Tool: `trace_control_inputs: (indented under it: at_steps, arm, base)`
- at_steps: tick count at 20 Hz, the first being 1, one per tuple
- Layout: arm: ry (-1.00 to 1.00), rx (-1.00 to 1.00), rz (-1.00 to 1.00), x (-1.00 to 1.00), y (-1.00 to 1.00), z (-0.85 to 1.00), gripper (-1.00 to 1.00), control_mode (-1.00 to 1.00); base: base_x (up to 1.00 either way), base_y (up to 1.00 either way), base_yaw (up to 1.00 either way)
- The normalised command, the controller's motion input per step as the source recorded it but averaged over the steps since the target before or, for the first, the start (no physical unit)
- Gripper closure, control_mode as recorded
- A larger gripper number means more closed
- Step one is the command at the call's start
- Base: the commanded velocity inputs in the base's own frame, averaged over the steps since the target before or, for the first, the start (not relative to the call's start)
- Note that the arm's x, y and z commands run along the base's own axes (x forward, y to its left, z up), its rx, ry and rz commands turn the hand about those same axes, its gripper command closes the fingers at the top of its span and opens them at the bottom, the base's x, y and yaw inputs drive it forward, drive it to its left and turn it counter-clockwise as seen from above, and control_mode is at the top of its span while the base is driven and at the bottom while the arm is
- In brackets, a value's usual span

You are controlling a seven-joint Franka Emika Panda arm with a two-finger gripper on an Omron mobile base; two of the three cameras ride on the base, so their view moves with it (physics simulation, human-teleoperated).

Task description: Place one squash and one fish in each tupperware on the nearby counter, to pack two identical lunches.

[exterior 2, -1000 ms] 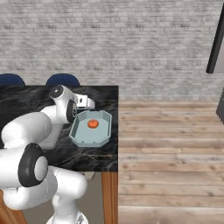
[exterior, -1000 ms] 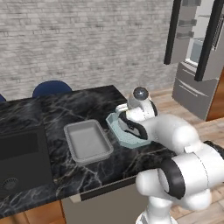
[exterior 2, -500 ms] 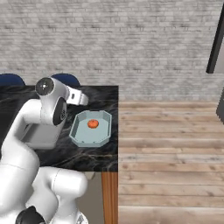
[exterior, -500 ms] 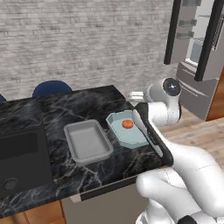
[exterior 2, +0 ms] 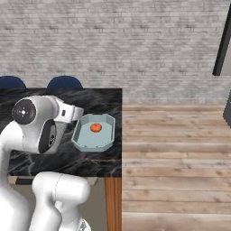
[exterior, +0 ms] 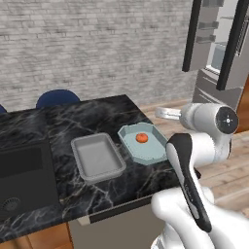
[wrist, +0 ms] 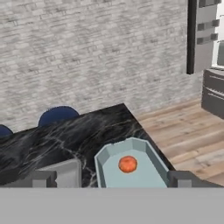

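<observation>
One squash (exterior: 141, 138), a small orange-red ball, lies in the pale blue-grey octagonal tupperware (exterior: 151, 154) near the right end of the black marble counter (exterior: 73, 124). In the hand view the squash (wrist: 127, 164) rests in the middle of that tupperware (wrist: 148, 153). My gripper (wrist: 113, 179) is raised above its near rim, open, with nothing between the fingertips (wrist: 41, 178). A second tupperware (exterior: 97, 156), grey and rectangular, stands empty just left of the first. The right base view shows the squash (exterior 2: 95, 127) in the octagonal tupperware (exterior 2: 85, 140). The fish is out of view.
A black sink basin (exterior: 22, 170) is sunk into the counter's left part. Two blue chair backs (wrist: 57, 114) stand behind the counter by the brick wall. Wooden floor (exterior 2: 171, 149) lies beyond the counter's right edge, and a steel fridge (exterior: 219, 58) stands at the far right.
The arm has risen and drawn back from over the octagonal tupperware, still open. The squash stays lying in that tupperware.
</observation>
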Motion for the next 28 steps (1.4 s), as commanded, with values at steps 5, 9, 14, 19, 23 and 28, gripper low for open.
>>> trace_control_inputs:
  at_steps: [5, 9, 14, 19, 23, 28]
  arm:
    - [0.32, -0.03, 0.0, -0.88, 0.0, 0.54, -1.0, -1.0]
    - [0.4, -0.14, 0.0, -0.45, -0.04, 0.02, -1.0, -1.0]
    - [0.04, -0.03, 0.11, -0.04, -0.35, -0.45, -1.0, -1.0]
    - [-0.03, 0.0, 0.09, -0.02, -0.06, -0.7, -1.0, -1.0]
    - [-0.04, 0.0, 0.0, 0.0, 0.03, -0.05, -1.0, 1.0]
    - [0.0, 0.0, 0.0, 0.0, 0.0, 0.0, -1.0, 1.0]
  base:
    - [0.0, 0.0, 0.0]
    - [0.0, 0.0, 0.0]
    - [0.0, 0.0, 0.0]
    - [0.0, 0.0, 0.0]
    - [-0.06, -0.04, 0.0]
    - [-0.17, -0.82, -0.12]
